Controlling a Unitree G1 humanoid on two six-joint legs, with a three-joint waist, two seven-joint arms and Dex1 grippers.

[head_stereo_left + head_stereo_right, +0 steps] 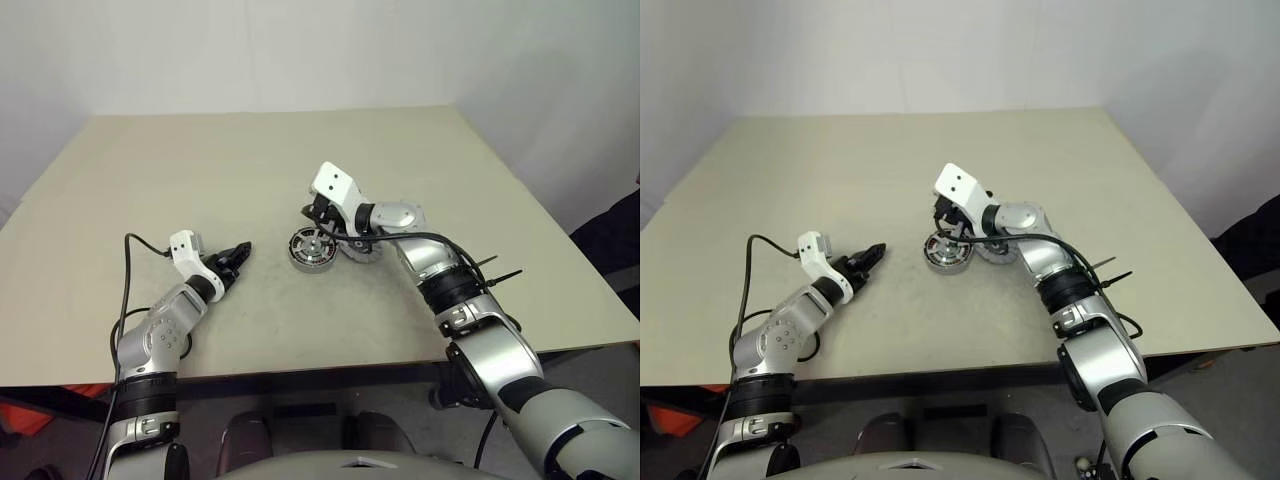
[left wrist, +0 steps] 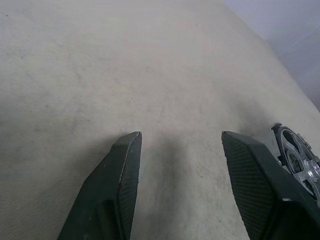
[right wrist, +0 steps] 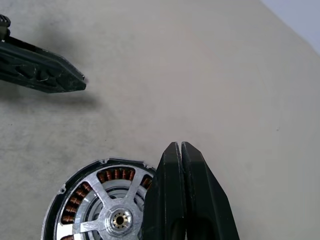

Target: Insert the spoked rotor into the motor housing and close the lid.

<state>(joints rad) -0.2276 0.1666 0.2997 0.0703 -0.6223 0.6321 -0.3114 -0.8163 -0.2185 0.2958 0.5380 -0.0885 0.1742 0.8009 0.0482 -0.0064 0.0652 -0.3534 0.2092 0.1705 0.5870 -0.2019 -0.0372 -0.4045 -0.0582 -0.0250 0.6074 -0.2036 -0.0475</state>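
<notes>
The motor housing (image 1: 296, 256) sits mid-table, copper windings (image 3: 75, 205) showing inside its rim. The shiny spoked rotor (image 3: 111, 200) lies seated in it, hub up. My right gripper (image 1: 312, 225) hovers just above the housing's far rim with its fingers (image 3: 192, 185) shut, and nothing shows between them. The dull grey lid (image 1: 364, 252) lies flat just right of the housing, partly hidden under my right wrist. My left gripper (image 1: 240, 255) rests low over the table left of the housing, open and empty, its fingers (image 2: 122, 175) well apart.
The beige table (image 1: 250, 160) stretches bare beyond and to both sides of the parts. A black cable (image 1: 128, 280) loops off my left wrist near the front edge. One left finger (image 3: 42, 72) shows in the right wrist view.
</notes>
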